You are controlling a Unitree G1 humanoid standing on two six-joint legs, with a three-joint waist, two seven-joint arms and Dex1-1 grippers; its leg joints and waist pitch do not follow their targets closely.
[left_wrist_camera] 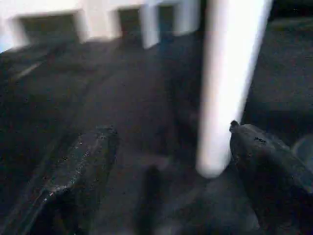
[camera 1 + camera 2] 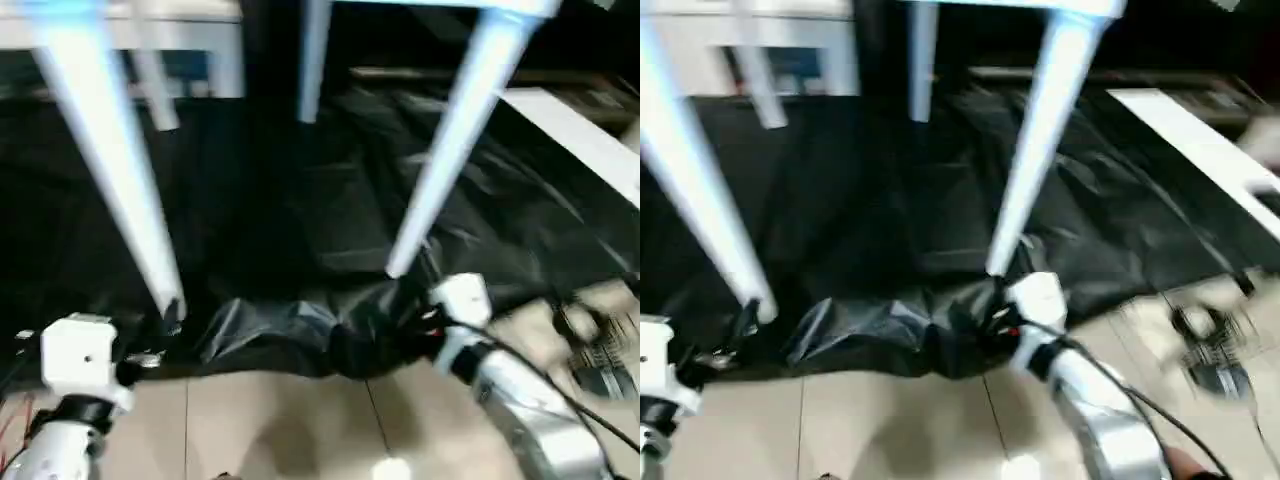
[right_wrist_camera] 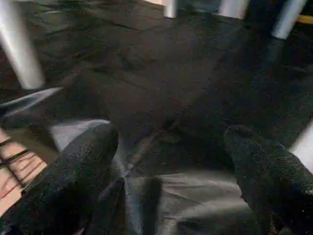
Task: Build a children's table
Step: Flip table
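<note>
The children's table stands upright on a black sheet (image 2: 300, 200), its tabletop edge (image 2: 1020, 5) just showing at the top. Its near left leg (image 2: 105, 160) and near right leg (image 2: 455, 140) slant down toward me, and two far legs (image 2: 312, 60) stand behind. My left gripper (image 2: 160, 335) is open at the foot of the near left leg (image 1: 230, 83), which stands just beyond and between its fingers (image 1: 83, 166), nearer one of them. My right gripper (image 2: 410, 300) is open by the foot of the near right leg, with bare sheet between its fingers (image 3: 83, 166).
The black sheet ends in a rumpled edge (image 2: 280, 340) on a beige tiled floor (image 2: 300, 420). A white board (image 2: 580, 140) lies at the right. A white cabinet (image 2: 120, 35) stands at the back left. Cables and a dark object (image 2: 600, 360) lie at the right.
</note>
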